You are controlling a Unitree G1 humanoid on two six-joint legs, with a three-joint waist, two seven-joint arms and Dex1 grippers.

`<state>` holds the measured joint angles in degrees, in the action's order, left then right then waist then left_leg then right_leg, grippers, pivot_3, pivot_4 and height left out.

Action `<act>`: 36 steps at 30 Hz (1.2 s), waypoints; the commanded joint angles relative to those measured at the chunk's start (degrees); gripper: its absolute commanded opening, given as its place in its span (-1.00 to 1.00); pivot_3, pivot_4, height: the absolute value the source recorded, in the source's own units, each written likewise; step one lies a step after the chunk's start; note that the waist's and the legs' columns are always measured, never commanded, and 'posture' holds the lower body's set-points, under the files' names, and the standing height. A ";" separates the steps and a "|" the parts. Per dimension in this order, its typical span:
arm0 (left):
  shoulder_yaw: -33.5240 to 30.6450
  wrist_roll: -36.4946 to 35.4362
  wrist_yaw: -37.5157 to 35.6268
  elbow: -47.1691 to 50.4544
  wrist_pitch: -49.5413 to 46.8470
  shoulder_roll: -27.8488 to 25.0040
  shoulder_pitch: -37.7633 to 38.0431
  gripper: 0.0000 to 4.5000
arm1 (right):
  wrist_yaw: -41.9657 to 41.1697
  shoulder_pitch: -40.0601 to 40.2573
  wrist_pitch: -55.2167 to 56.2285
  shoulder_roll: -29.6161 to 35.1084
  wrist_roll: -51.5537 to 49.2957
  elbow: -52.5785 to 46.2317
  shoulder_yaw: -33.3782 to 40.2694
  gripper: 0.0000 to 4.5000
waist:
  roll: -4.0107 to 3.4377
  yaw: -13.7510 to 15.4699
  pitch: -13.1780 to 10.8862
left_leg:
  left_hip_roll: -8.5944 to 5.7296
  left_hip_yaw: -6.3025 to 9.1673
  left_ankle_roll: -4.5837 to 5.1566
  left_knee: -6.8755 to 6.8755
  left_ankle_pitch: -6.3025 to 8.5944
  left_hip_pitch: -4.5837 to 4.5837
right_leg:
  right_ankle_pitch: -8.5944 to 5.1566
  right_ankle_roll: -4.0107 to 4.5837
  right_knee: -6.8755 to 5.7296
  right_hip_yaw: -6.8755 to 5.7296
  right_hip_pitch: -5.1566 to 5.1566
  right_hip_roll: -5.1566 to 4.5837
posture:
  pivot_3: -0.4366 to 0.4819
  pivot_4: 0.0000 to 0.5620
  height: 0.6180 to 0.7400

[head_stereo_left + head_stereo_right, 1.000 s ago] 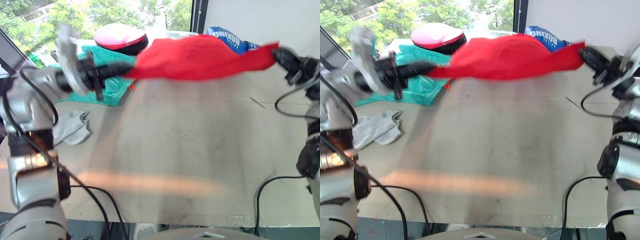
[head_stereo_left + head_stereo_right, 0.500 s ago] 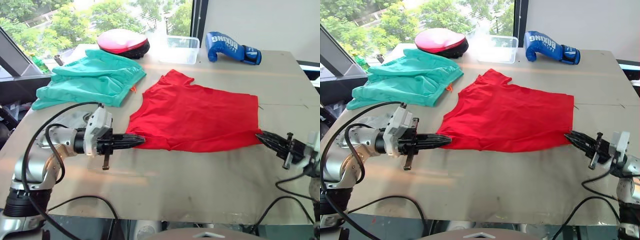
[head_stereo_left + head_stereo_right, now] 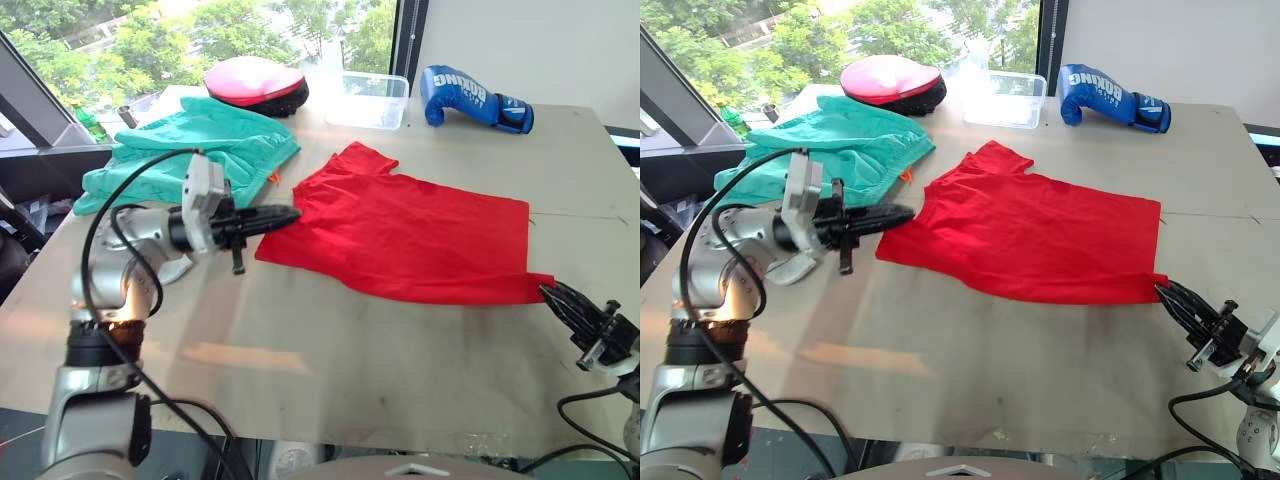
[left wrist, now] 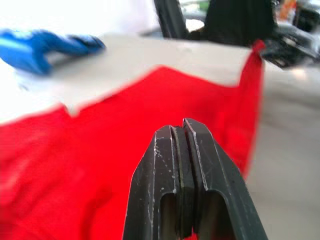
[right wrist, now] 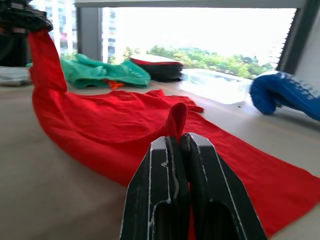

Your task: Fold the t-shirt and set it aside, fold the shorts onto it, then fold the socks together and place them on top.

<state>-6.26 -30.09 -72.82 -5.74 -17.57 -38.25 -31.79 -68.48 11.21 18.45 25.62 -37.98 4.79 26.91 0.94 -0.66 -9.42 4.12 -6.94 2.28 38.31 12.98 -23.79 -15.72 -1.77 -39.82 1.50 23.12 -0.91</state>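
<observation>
Left gripper [image 3: 283, 216]: fingers pressed together on the near-left corner of the t-shirt [image 3: 410, 235], lifted slightly off the table [image 3: 330, 370]. Right gripper [image 3: 557, 297]: likewise pinching the near-right hem corner, low at the table's right edge. T-shirt: bright red, spread nearly flat mid-table between the two grips, sleeve and collar end toward the left; holding both corners apart presumably keeps the cloth taut and smooth for the first fold. Shorts [image 3: 200, 145]: teal, bunched at the far left, just beside the t-shirt's sleeve, not yet folded. One grey sock [image 3: 172, 268]: partly hidden behind the left arm, near the left edge. Bystanders along the far edge: red-pink round pad [image 3: 255, 82], clear plastic tub [image 3: 368, 98], blue boxing glove [image 3: 475, 97], all well apart from the work area.
</observation>
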 commanded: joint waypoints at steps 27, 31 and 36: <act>8.39 23.36 10.91 -37.24 32.33 10.84 -15.25 -0.42 | 7.81 4.85 -16.74 6.46 5.00 -1.34 -2.55 -0.57 | 0.04 -0.07 0.00 | -0.04 0.00 0.05 -0.02 0.03 -0.06 | -0.01 -0.02 0.05 0.03 0.03 0.03 | -0.05 -0.47 0.91; 7.30 23.05 12.65 -36.65 34.27 10.46 -14.26 0.40 | 8.00 4.63 -15.79 7.04 4.80 -1.00 -0.82 0.25 | 0.05 -0.10 0.00 | -0.02 0.01 0.05 -0.02 0.03 -0.07 | -0.01 -0.02 0.06 0.03 0.03 0.02 | -0.05 -0.47 0.91; 3.90 18.99 10.84 -31.50 31.10 7.03 -10.42 1.00 | 3.50 7.06 -17.68 10.78 2.09 -2.05 2.63 0.98 | 0.04 -0.27 -0.01 | 0.00 -0.03 0.05 -0.05 0.04 -0.06 | -0.01 -0.02 0.06 0.06 0.04 0.00 | -0.05 -0.47 0.91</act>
<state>0.27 -8.38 -61.32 -40.76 14.65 -29.44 -42.68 -62.51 17.40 1.29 34.69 -33.57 4.85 26.35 0.97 -0.93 -9.43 4.13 -6.97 2.34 38.23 13.02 -23.85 -15.73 -1.79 -39.76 1.55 23.16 -0.91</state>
